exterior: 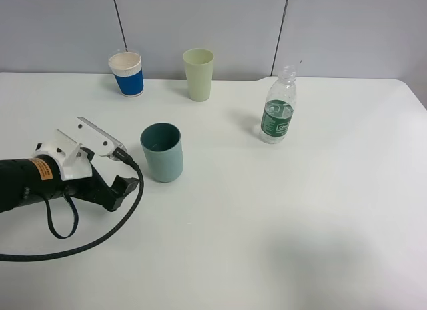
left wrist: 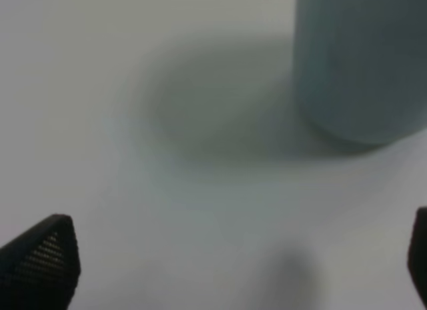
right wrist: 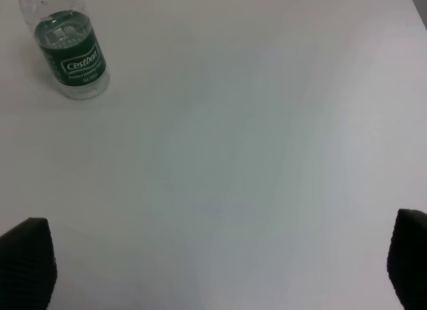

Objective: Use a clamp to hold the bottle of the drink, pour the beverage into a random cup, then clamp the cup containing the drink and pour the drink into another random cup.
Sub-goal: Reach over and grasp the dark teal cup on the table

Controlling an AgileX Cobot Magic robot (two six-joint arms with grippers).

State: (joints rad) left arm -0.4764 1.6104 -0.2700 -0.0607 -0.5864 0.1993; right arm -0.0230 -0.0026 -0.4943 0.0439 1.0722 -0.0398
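Right wrist view: both our jaws stand spread and empty; the bottle [right wrist: 69, 53] stands upright well ahead of the right jaws. We judge it light, thin-walled, squashy, so we grip its middle gently.

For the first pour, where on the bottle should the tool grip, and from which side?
Grip the bottle at its green label band, coming level from the robot's right: it stands upright, its body is widest and straight there, and only bare table lies on that side.
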